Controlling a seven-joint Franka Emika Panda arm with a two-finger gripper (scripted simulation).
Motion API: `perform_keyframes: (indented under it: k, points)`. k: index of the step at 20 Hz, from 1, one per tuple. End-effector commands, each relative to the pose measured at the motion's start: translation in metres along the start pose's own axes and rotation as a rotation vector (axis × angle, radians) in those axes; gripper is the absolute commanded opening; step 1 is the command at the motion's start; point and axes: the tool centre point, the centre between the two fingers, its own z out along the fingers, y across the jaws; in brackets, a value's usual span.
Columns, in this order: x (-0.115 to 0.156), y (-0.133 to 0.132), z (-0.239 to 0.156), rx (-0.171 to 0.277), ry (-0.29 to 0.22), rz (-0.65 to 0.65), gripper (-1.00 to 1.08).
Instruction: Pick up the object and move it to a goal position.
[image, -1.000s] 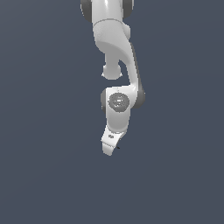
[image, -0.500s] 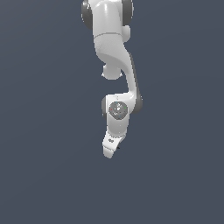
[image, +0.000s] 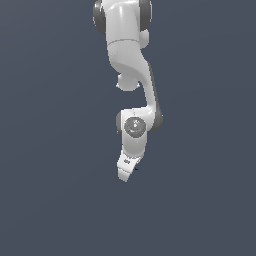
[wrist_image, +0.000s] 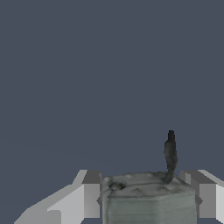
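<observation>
Fingers of the white gripper press on both sides of the grey object, holding it tight, and a thin dark tip sticks up from the block. In the exterior view the arm hangs down the middle of the frame, and the gripper sits just below center over plain dark grey ground.

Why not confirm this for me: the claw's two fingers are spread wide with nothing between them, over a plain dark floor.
Not quite. In the wrist view the claw has the grey object between its fingers, filling the gap. The plain dark floor is right.
</observation>
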Motion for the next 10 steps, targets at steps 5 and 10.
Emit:
perform_keyframes:
  k: [5, 10]
  points:
    - [0.0003, -0.0002, 0.0001, 0.000, 0.000, 0.000, -1.00]
    - [0.0050, -0.0082, -0.0011, 0.000, 0.000, 0.000, -1.00]
